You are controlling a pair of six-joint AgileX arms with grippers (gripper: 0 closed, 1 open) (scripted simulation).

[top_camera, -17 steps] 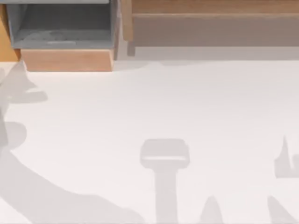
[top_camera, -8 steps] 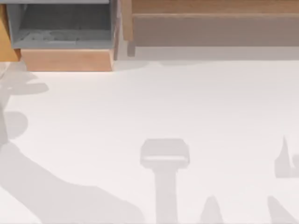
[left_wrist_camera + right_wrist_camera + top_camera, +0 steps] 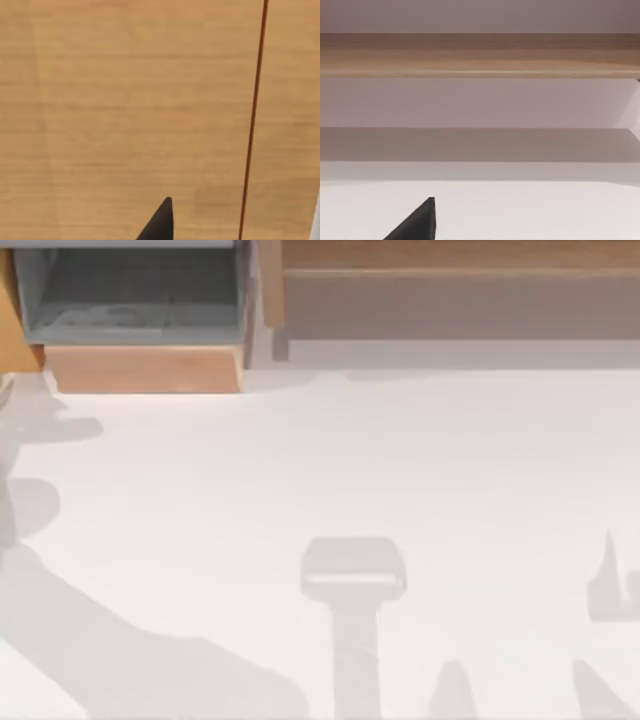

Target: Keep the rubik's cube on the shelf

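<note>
The rubik's cube is out of view. The shelf (image 3: 450, 255) runs along the back right of the table as a long light-brown ledge. It has a brownish-grey front face and a wooden side post (image 3: 270, 285) at its left end. The right wrist view faces the shelf (image 3: 480, 55) from low over the table, with a dark tip of my right gripper (image 3: 417, 222) in front. In the left wrist view a dark tip of my left gripper (image 3: 160, 222) sits close to a light wooden panel (image 3: 125, 100) crossed by a thin red line.
A grey-lined box compartment (image 3: 130, 300) with a light-wood front stands at the back left, next to an orange-brown wooden piece (image 3: 12, 330) at the left edge. Arm shadows lie on the white table (image 3: 320, 460) at the left and front.
The arm shadow at the table's left edge has shifted slightly. The shelf and the box compartment have not moved.
</note>
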